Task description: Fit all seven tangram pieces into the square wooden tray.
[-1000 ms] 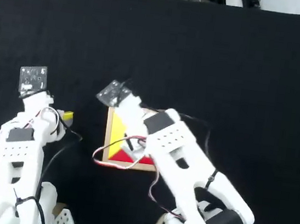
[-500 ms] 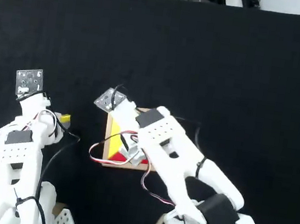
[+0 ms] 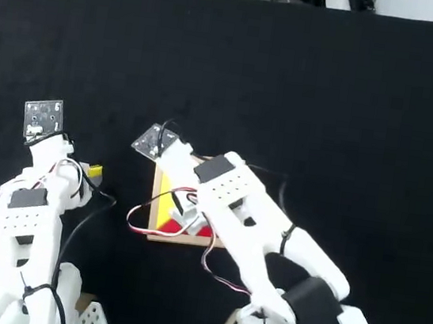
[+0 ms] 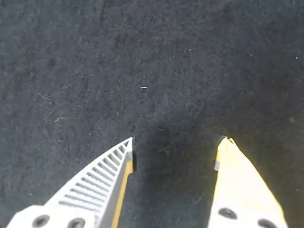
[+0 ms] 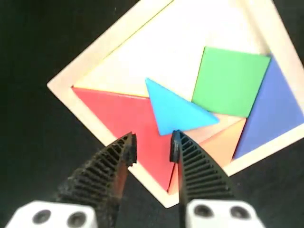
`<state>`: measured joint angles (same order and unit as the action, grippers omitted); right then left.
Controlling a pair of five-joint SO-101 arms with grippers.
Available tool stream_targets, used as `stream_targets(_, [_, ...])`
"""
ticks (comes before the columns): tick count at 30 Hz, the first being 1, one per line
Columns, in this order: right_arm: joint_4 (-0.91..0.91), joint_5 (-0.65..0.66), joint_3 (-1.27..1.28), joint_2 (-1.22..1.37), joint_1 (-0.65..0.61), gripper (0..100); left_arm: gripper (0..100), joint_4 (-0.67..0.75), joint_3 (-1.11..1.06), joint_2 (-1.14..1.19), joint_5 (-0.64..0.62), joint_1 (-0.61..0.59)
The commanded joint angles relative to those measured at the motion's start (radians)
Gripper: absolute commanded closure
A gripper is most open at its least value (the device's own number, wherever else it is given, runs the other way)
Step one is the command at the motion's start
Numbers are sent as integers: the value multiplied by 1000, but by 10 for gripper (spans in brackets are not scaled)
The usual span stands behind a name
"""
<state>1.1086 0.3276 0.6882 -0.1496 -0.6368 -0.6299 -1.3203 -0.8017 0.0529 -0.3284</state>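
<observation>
Right side: the right gripper (image 5: 152, 144) is released, its jaws parted with nothing between them. From my desk I see both tips poised above the red triangle (image 5: 126, 118), close to the tray's rim.
Tray: the tray (image 5: 102, 50) is a square wooden frame lying flat on the black table (image 3: 343, 107). It sits directly under the right arm's wrist.
Nearest piece: the light blue triangle (image 5: 175, 111) lies just beyond the fingertips, one tip almost at its edge. It meets the red triangle and the green square (image 5: 230, 80), but not the orange piece (image 5: 225, 145) (I can't tell whether it sits flat in the tray or rides on its neighbours).
Farther piece: the dark blue piece (image 5: 278, 111) lies against the tray wall, beside the green square.
Left side: the left gripper (image 4: 178, 141) is also released, with a wide gap and bare black cloth between its fingers. In the high view it is off to the tray's left, with a stretch of table between them.
High view: the right arm covers most of the tray. A strip of the yellow triangle (image 3: 167, 195) and a sliver of red show along the left frame.
Right wrist view: this one gives me the tray's inside, with the green, orange and both blue pieces that the arm hides from above.
</observation>
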Motion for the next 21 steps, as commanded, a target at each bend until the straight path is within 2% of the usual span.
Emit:
stream_targets(1, [-46, 2, -61, 67, 11, 871, 722, 17, 5, -23, -8, 8])
stream_targets(7, [-51, -40, -150, 173, 11, 871, 722, 17, 5, -25, -8, 5])
stream_targets(16, [-52, -46, -236, 185, 15, 871, 722, 17, 5, -25, -8, 5])
stream_targets(21, [-23, -48, -283, 176, 58, 871, 722, 17, 5, -25, -8, 5])
